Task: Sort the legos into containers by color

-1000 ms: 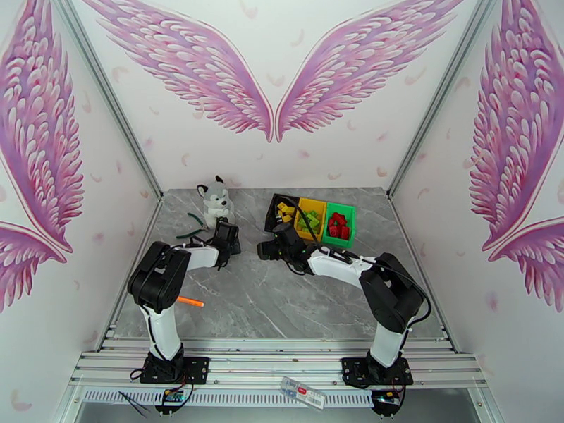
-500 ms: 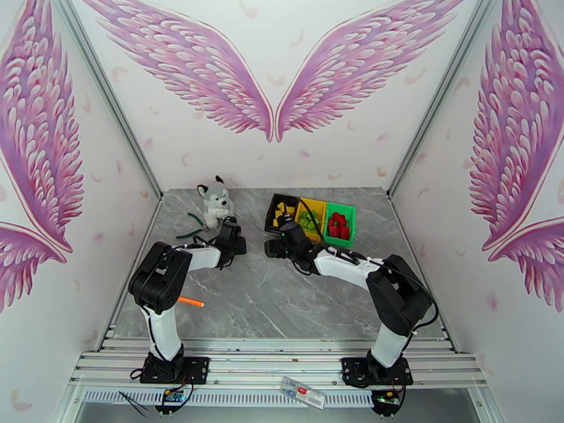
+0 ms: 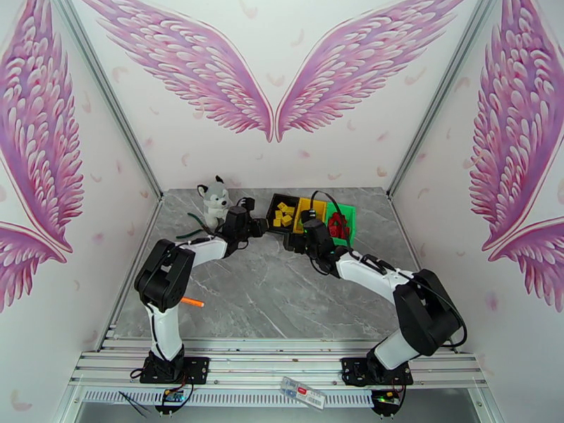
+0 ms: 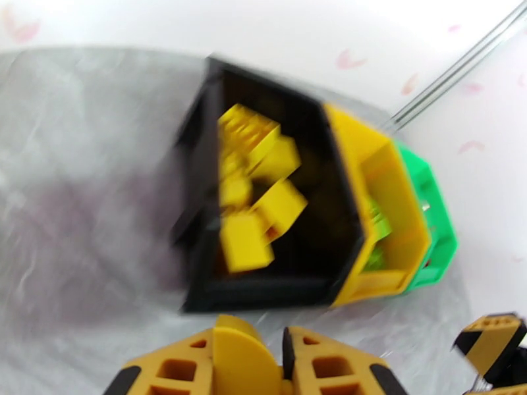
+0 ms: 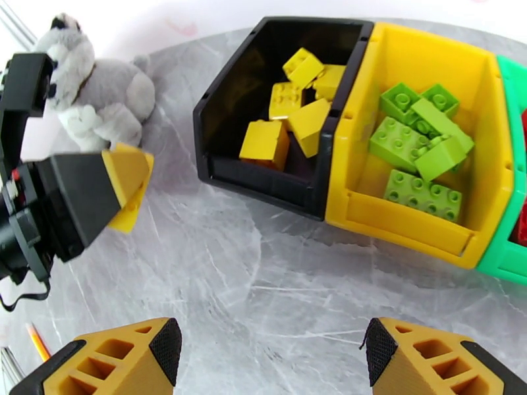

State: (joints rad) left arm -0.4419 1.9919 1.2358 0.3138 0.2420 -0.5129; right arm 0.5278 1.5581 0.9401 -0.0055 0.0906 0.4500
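A grey marble-patterned tabletop is seen from above, with two robot arms reaching toward its far edge. Near the left edge lies a thin orange marker, and toward the far left corner sits a grey and white plush husky toy. Just right of the husky, the left pincer is closed on one yellow studded plastic brick, held just beside the bins and not yet over them. Along the far edge, right of centre, three open-top rectangular plastic bins stand joined in a row. The black bin holds several yellow bricks. The yellow bin holds light green bricks. The green bin holds red bricks. The right pincer hovers on the near side of the bins, its fingers spread wide with nothing between them. Sorting looks nearly done. Each colour is already grouped in its own bin, and the held yellow brick, likely bound for the black bin, seems the only one left to place.
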